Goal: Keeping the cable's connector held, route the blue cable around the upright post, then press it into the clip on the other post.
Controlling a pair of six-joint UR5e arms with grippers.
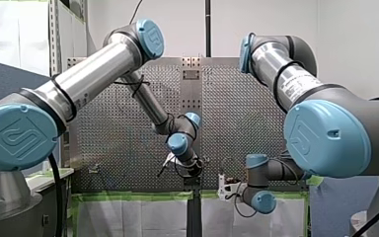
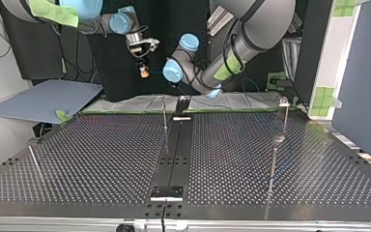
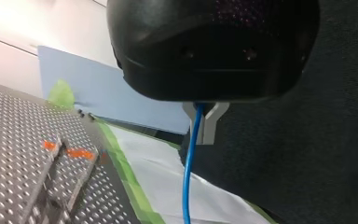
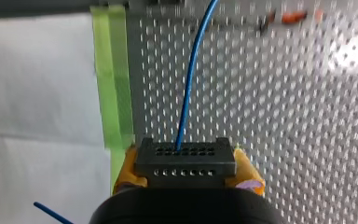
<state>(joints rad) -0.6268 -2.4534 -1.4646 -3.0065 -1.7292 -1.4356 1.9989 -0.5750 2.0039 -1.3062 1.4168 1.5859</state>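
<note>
Nearest: a black connector [image 4: 185, 156], rows of small holes facing out, sits right at the tip of the robot's right gripper [image 4: 185, 170].
Right gripper: pressed together on the connector, with a yellow pad [image 4: 127, 170] on each side.
Blue cable [image 4: 191, 79]: it leaves the connector's face and runs straight ahead of the right gripper. It passes out over the perforated table [image 4: 298, 116], just beside a strip of green tape [image 4: 114, 84].
Left gripper [image 3: 204, 128]: black body, pale fingers drawn in on the blue cable. The cable hangs from between them, above a white sheet [image 3: 154, 172].
Cable's long axis: lengthwise away from the right gripper, so the free run lies ahead of it, not beside it.
Posts: a thin post [image 2: 165, 116] stands ahead of both grippers, near the table's edge. A second post [image 2: 274, 159] and a third post [image 2: 285, 118] stand well apart from the grippers, on the left arm's side.
Clip: too small to tell which post carries it.
Progress: by my reading, the cable is not yet around any post.
Nearer arm: probably the left, so it would lead the cable while the right keeps the connector.
</note>
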